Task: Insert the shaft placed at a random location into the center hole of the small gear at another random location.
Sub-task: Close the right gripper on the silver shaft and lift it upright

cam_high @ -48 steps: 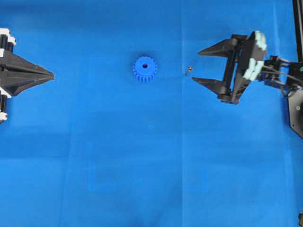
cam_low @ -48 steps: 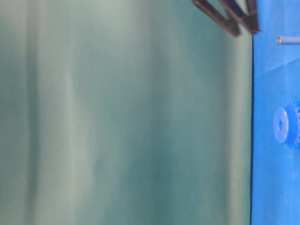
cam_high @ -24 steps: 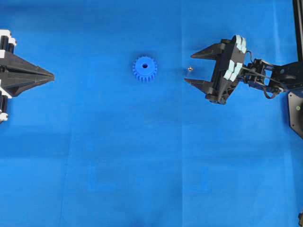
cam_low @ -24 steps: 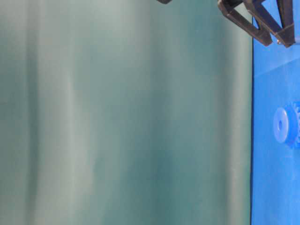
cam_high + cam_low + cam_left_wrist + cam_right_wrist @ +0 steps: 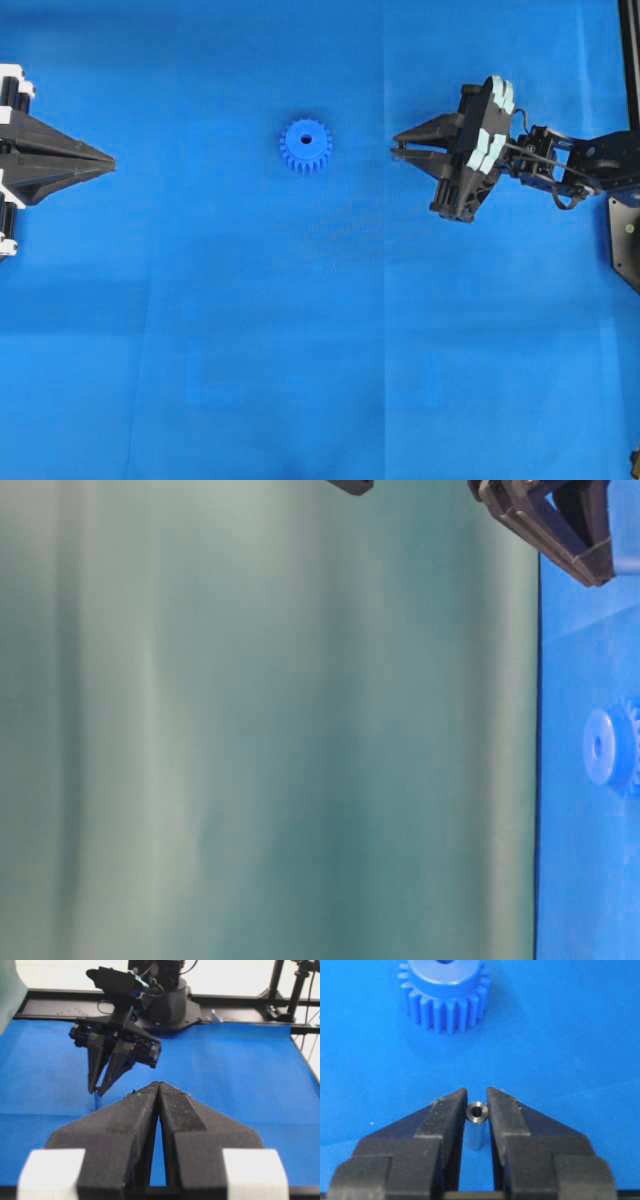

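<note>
The small gear (image 5: 306, 146) lies flat on the blue cloth, with its center hole (image 5: 306, 139) facing up; it also shows in the right wrist view (image 5: 445, 990) and the table-level view (image 5: 610, 748). My right gripper (image 5: 397, 151) is to the gear's right, apart from it. In the right wrist view my right gripper (image 5: 477, 1094) is shut on the shaft (image 5: 476, 1120), a small silvery pin standing upright between the two pads. My left gripper (image 5: 110, 158) is shut and empty at the far left edge, and its closed tips (image 5: 158, 1084) show in the left wrist view.
The blue cloth (image 5: 320, 350) covers the whole table. A black arm base (image 5: 626, 235) stands at the right edge. A black frame rail (image 5: 240, 1002) runs along the far side of the cloth in the left wrist view.
My right gripper came down and leftwards around the shaft, then its jaws closed from wide open onto the pin. The gear and the left gripper have not moved.
</note>
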Controlling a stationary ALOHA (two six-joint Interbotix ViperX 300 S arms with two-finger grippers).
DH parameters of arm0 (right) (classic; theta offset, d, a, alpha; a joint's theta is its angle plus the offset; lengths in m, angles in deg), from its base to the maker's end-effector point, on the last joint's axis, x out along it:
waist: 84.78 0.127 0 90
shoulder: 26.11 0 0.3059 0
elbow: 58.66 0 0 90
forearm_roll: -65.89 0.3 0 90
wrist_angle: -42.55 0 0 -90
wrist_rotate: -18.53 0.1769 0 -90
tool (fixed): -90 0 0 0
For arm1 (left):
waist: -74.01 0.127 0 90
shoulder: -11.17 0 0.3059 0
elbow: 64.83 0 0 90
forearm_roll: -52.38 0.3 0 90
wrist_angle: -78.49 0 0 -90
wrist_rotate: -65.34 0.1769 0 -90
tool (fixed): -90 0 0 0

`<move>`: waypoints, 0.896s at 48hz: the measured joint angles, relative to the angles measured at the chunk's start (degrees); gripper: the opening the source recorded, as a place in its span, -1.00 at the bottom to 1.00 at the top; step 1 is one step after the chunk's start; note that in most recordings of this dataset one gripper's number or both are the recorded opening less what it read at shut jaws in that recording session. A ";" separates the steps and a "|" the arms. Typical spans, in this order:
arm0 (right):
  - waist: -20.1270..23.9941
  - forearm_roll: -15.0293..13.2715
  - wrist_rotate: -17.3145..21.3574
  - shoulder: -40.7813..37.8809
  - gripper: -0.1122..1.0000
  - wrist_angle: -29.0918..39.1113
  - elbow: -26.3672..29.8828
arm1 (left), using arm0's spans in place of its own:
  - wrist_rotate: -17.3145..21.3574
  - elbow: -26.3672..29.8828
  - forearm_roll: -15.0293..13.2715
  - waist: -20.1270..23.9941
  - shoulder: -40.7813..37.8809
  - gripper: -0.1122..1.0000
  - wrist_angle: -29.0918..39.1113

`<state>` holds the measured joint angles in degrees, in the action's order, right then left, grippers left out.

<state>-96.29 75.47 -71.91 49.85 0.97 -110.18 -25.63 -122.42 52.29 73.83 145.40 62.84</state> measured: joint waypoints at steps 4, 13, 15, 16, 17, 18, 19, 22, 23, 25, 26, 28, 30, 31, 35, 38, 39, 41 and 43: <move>0.18 0.09 0.00 0.00 -0.75 0.26 0.00 | 0.00 0.00 0.00 0.00 0.00 -0.80 0.00; 0.26 0.09 0.09 0.09 -0.75 1.05 0.18 | 0.00 0.00 -0.09 0.00 0.00 -0.80 0.09; 0.18 0.09 0.09 0.09 -0.75 1.14 0.26 | 0.00 -0.09 -0.09 0.00 0.00 -0.80 0.09; 0.26 0.09 0.09 0.18 -0.75 1.23 0.26 | 0.00 0.00 -0.09 0.00 -0.09 -0.80 0.09; 0.18 0.00 0.09 0.26 -0.75 1.32 0.26 | 0.00 0.00 -0.09 0.00 0.00 -0.80 0.09; 0.18 0.09 0.09 0.53 -0.75 1.49 0.26 | 0.00 -0.09 0.00 0.00 0.00 -0.80 0.09; 0.18 0.09 0.09 0.70 -0.75 1.85 0.26 | 0.00 0.00 -0.09 0.00 0.00 -0.80 0.09; 0.26 0.09 0.09 2.02 -0.75 2.81 0.26 | 0.00 0.00 0.00 0.09 0.00 -0.80 0.09; 0.26 0.09 0.09 2.72 -0.75 3.34 0.26 | 0.00 0.00 0.00 0.00 -0.09 -0.80 0.09; 0.26 0.09 0.09 4.31 -0.75 4.57 0.26 | 0.00 0.00 0.00 0.00 -0.09 -0.80 0.26; 0.26 0.09 -0.09 5.45 -0.75 5.45 0.26 | 0.00 -0.09 0.00 0.00 -0.09 -0.80 0.26; 0.18 0.00 -0.26 7.21 -0.75 6.94 0.26 | 0.00 -0.09 -0.09 0.00 -0.09 -0.80 0.26; 0.18 0.09 -0.44 9.05 -0.75 8.44 0.35 | 0.00 0.00 -0.09 0.00 0.00 -0.80 0.26; 0.18 0.09 -0.44 9.93 -0.75 9.23 0.35 | 0.00 -0.09 0.00 0.00 0.00 -0.80 0.35; 0.09 0.00 -0.62 12.74 -0.75 11.95 0.53 | 0.00 0.00 0.00 0.00 0.00 -0.80 0.35; -0.09 0.09 -0.70 13.97 -0.75 13.45 0.62 | 0.00 0.00 -0.09 0.00 0.00 -0.80 0.35; -0.09 0.09 -0.70 14.15 -0.75 13.80 0.62 | 0.00 -0.09 0.00 0.00 0.00 -0.80 0.35; -0.18 0.09 -0.62 14.24 -0.75 14.15 0.62 | 0.00 0.00 0.00 0.00 0.00 -0.80 0.35; -0.18 0.09 -0.70 14.24 -0.75 14.41 0.62 | 0.00 -0.09 -0.09 0.00 0.00 -0.80 0.35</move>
<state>-96.47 75.56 -72.61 64.09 15.39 -109.57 -25.63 -122.51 52.20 73.83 145.40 63.19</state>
